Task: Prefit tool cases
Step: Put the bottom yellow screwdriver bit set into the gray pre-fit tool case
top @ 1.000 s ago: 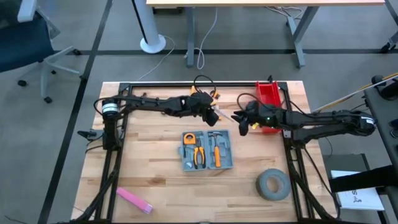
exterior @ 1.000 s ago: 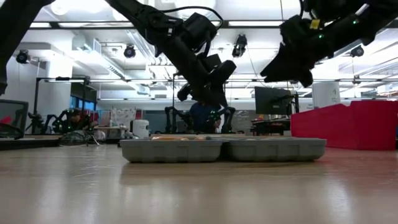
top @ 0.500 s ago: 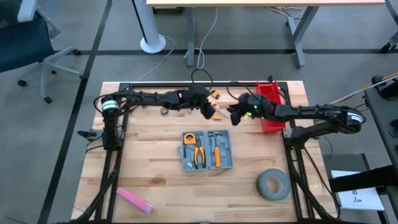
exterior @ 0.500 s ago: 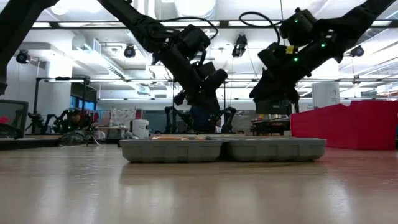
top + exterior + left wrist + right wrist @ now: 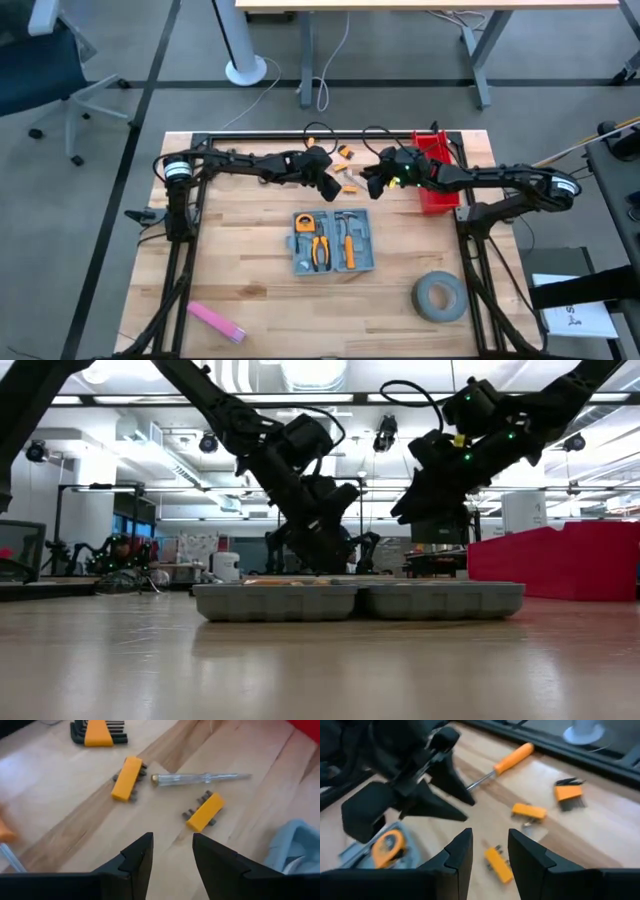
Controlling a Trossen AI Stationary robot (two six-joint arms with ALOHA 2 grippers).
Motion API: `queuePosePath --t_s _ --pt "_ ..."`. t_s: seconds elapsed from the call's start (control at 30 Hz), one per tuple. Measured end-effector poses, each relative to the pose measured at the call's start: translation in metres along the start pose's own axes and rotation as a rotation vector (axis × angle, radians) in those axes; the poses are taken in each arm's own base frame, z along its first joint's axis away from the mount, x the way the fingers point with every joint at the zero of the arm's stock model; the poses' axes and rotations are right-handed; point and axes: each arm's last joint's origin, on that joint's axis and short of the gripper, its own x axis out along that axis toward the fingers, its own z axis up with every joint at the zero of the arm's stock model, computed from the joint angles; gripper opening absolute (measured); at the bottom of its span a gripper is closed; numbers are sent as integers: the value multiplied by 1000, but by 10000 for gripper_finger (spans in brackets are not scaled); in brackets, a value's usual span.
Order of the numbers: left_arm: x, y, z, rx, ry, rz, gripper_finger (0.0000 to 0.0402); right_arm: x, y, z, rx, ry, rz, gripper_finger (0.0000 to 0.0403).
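tool case [image 5: 334,241]: lies open and flat on the wooden table [image 5: 260,290], tools seated in its recesses; unmoved across the last second. every place below is told from it.
pink block [image 5: 216,322]: nearer the front edge than the case, off toward the left arm's side; unmoved.
grey tape roll [image 5: 439,298]: nearer the front than the case, on the right arm's side; unmoved.
left gripper [image 5: 333,184]: hangs just behind the case's far edge, fingers [image 5: 136,857] apart with nothing between them; a second ago it sat a little farther toward the right arm's side, and it has since dropped lower in the low view.
right gripper [image 5: 368,180]: behind the case's far right corner, close beside the left gripper, fingers [image 5: 457,852] apart and empty; a second ago it was only slightly farther right, and it has since swung inward.
loose parts: two orange bit holders [image 5: 205,811], a clear-handled screwdriver [image 5: 200,778] and an orange hex key set [image 5: 98,731] lie on the wood beyond the case.
red bin [image 5: 434,170]: behind the case, at the table's right edge.
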Motion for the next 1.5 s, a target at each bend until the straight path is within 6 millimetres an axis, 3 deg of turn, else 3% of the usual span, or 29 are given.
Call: queuePosePath --t_s 0.3,0.47,0.7,0.9,1.17,1.5 --pt "-10 -16 28 39 -89 -44 152 0 4 -2 24 42 90 114" --pt "-13 -8 38 30 -88 -25 157 0 6 -2 21 38 90 117" --pt "-12 -1 32 30 -12 14 182 -9 8 2 -8 23 94 105" --pt "-12 -13 23 57 18 -20 192 -13 4 -7 -44 115 59 96" --pt "-10 -20 26 44 -85 -71 179 -12 4 -8 -54 119 59 99" --pt "-10 -20 26 35 -87 -73 156 -11 6 -3 -73 75 76 123"
